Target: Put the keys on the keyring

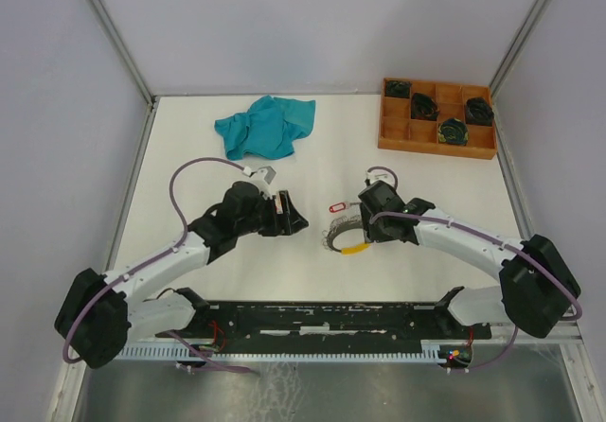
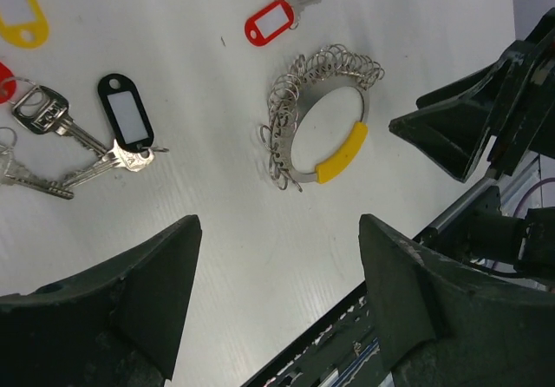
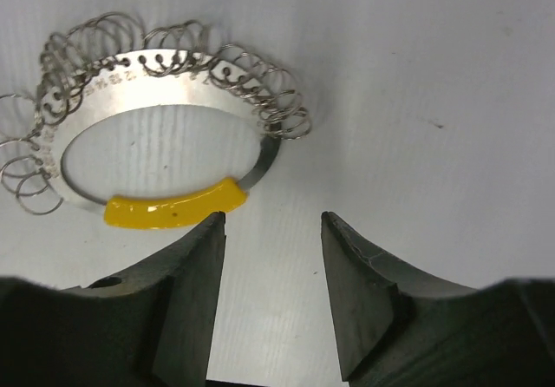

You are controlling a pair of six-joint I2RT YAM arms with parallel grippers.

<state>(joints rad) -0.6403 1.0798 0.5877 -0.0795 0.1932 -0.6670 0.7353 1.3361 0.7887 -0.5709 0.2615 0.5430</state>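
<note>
My right fingers point(image 3: 186, 291) stood apart and empty just short of the flat silvery metal keyring point(image 3: 170, 88), its yellow sleeve point(image 3: 173, 209) turned toward me, while my left fingers point(image 2: 130, 300), also apart, hung farther from it, the small tagged silver keys point(image 2: 127, 120) lying on the table point(image 2: 217, 231) past its far side.

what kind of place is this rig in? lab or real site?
Likely a lab test cell, not a home or shop: a white table boxed in by plain panel walls, two arms bolted at its near edge, and staged props, a wooden compartment tray and a teal cloth.
</note>
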